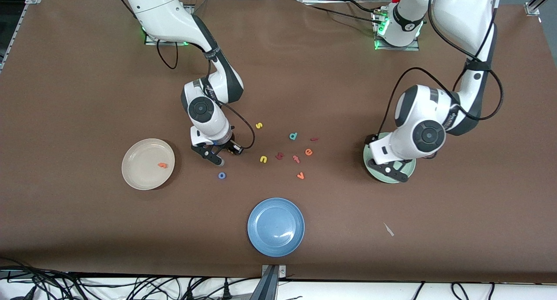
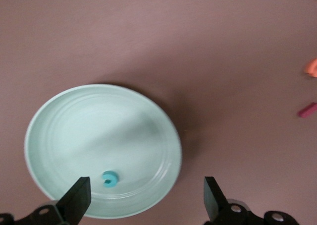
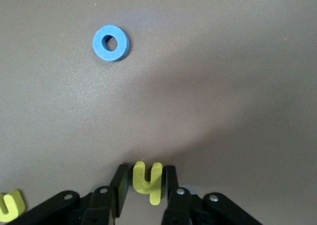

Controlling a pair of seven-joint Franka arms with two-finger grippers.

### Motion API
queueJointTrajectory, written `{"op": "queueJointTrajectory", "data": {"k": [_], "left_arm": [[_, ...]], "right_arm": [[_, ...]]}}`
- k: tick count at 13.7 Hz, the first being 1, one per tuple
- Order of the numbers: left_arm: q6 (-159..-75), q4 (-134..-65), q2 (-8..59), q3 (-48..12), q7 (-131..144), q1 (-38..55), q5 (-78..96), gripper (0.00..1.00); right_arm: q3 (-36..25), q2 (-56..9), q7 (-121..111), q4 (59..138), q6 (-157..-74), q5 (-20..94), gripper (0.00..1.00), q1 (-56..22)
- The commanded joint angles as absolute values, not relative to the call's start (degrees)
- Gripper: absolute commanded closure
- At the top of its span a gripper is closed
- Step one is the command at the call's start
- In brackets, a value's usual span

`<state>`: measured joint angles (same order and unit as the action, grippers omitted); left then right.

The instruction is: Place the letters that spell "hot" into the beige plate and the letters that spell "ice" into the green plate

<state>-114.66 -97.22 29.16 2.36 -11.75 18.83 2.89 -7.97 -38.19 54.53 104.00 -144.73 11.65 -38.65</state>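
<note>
Three plates: beige plate [image 1: 148, 163] holding an orange t [image 1: 162, 165], green plate [image 1: 388, 169] holding a teal c [image 2: 109, 179], blue plate [image 1: 276, 226]. Right gripper [image 3: 147, 185] closes on the yellow h [image 3: 147, 181] near the blue o [image 3: 111, 42]. Left gripper [image 2: 146, 200], fingers spread, hangs over the green plate, partly hiding it

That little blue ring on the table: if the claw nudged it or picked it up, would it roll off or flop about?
The blue ring lies flat on the table, so a nudge would probably slide it, not roll it. It looks thick for its width, like foam, so likely light and slightly squashy but not floppy. Stood on edge, its round rim could roll.
</note>
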Motion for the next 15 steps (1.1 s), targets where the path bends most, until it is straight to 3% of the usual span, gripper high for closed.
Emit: {"op": "queueJointTrajectory", "data": {"k": [1, 7, 10, 15], "left_arm": [[-113.8, -96.8, 28.9, -0.3, -13.3, 18.9, 2.3, 0.0], [-114.5, -96.9, 30.4, -5.8, -19.7, 20.6, 1.8, 0.0], [-119.1, -97.5, 32.0, -7.8, -24.3, 22.1, 1.6, 0.0], [-126.7, -97.6, 36.1, -8.0, -32.8, 25.2, 1.5, 0.0]], "right_arm": [[-8.3, -40.2, 55.1, 102.1, -145.3, 12.3, 0.74, -39.2], [-8.7, -39.7, 53.3, 99.8, -142.8, 11.4, 0.96, -38.8], [-12.2, -37.5, 43.1, 97.3, -133.4, 9.9, 0.98, -38.7], [-19.1, -32.4, 21.4, 102.1, -129.9, 9.8, 0.98, -38.7]]}}
